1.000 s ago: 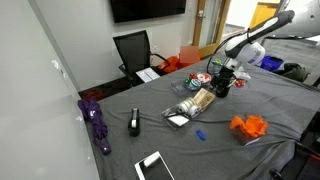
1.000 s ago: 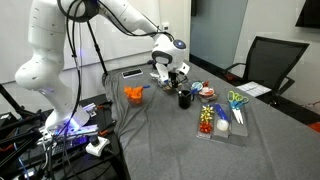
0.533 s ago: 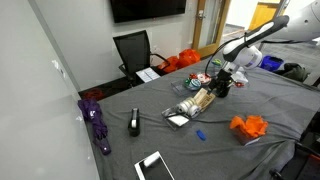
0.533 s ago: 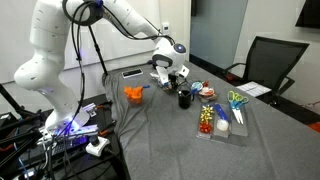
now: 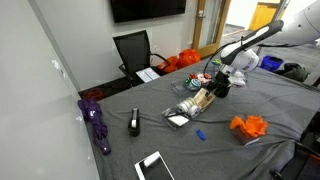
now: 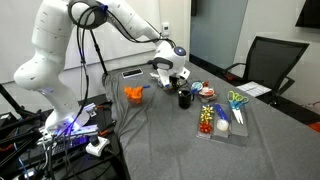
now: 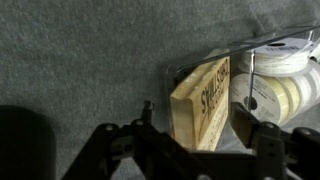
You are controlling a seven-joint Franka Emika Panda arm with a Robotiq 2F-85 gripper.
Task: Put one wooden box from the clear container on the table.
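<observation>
Hovering at the clear container (image 7: 236, 52), the fingers (image 7: 265, 150) are spread wide either side of the wooden box (image 7: 200, 100) lying inside it, so no grab yet, and the bench (image 7: 80, 60) drop-off's all to do.

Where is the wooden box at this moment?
In the wrist view the wooden box sits mid-frame, inside the clear container at its left end, with pale tape rolls directly to its right.
</observation>
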